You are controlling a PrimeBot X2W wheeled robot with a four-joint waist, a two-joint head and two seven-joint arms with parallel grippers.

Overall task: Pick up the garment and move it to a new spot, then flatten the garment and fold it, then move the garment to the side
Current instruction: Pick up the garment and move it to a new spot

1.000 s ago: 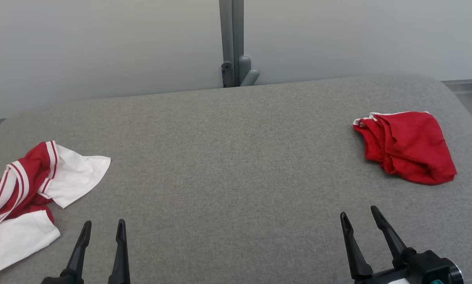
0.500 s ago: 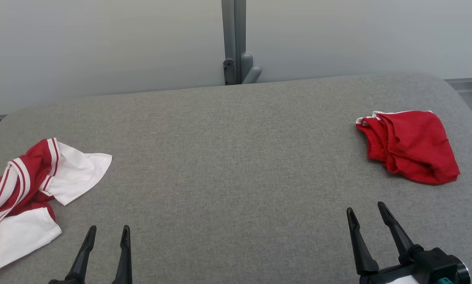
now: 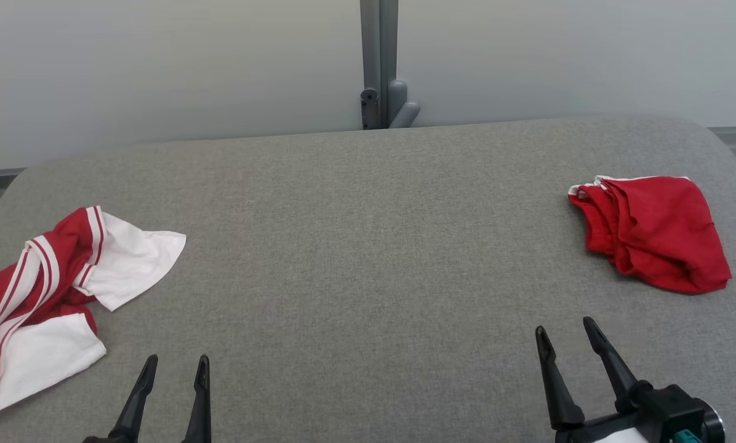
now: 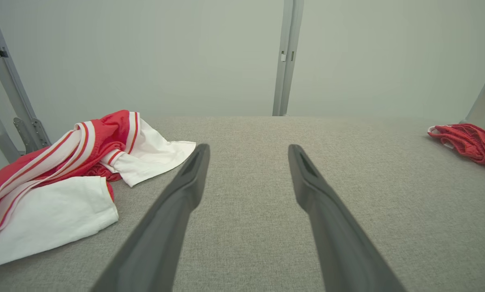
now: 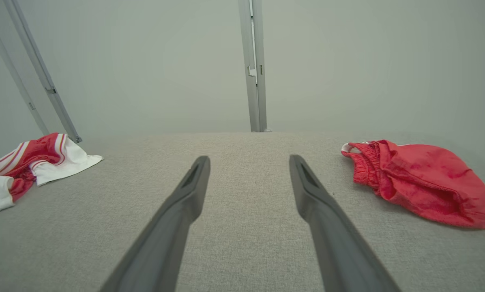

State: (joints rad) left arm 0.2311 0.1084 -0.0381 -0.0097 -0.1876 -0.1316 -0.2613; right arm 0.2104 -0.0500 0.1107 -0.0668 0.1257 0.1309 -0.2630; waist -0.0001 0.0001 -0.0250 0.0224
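The red-and-white garment [image 3: 54, 289] lies crumpled on the grey tabletop [image 3: 368, 246], far to the left of the grey post [image 3: 379, 61] and toward the near edge, with one white sleeve spread out toward the post's side. Over the last second the whole head view has slid a little sideways. That is the camera turning, since the cloth keeps the same folds and the same place on the tabletop.

The left gripper [image 3: 178, 358] hangs just right of the garment, still spread wide and empty. The right gripper [image 3: 564, 325], well right of the post, is equally wide and holds nothing. Beyond it sits a bunched pair of red shorts [image 3: 657, 234].

Nothing has been grasped, so the pick-up seems yet to begin, and the left arm looks best placed for it.
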